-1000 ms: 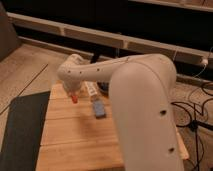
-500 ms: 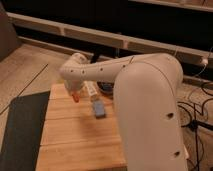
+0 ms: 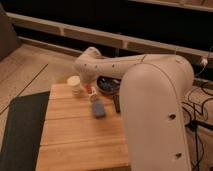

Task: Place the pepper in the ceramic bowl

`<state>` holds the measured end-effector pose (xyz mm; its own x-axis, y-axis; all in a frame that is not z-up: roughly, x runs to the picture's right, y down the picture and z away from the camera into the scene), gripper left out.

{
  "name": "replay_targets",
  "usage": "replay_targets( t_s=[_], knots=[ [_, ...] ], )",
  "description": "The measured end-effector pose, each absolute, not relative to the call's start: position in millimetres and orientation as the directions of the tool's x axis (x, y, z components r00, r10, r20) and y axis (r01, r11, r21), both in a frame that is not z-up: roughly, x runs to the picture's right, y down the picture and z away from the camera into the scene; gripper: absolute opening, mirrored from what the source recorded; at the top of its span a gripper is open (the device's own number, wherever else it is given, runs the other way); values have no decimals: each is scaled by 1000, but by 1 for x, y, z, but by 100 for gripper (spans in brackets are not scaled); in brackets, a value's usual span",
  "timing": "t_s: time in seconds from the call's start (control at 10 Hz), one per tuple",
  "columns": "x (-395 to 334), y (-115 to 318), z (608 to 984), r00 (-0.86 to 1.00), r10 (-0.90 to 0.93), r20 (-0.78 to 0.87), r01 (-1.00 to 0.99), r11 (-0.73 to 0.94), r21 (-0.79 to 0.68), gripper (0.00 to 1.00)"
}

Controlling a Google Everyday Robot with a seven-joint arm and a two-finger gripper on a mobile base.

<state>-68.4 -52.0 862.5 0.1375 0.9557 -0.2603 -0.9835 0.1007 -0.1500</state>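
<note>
My gripper [image 3: 90,89] hangs under the white wrist over the back of the wooden table [image 3: 75,135]. It is shut on the small red-orange pepper [image 3: 92,92], held well above the tabletop. The pepper is between the cream cup [image 3: 74,84] on its left and the dark bluish-grey ceramic bowl [image 3: 107,86] on its right. The arm partly hides the bowl. The pepper is left of the bowl's rim, not over it.
A blue block [image 3: 98,109] lies just in front of the gripper, and a black block [image 3: 117,104] lies to its right. My large white arm [image 3: 155,105] covers the table's right side. A dark mat [image 3: 20,130] lies left of the table.
The gripper has moved right with the pepper, from near the table's left back corner toward the bowl. The cream cup now shows to its left.
</note>
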Motion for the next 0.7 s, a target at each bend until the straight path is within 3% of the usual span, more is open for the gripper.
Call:
replay_targets(
  t_s=[0.3,0.7],
  knots=[
    [-16,-80,876,40,986,-164,-993,21,-118,0],
    [-17,-80,877,39,986,-160,-993,19,-120,0]
  ],
)
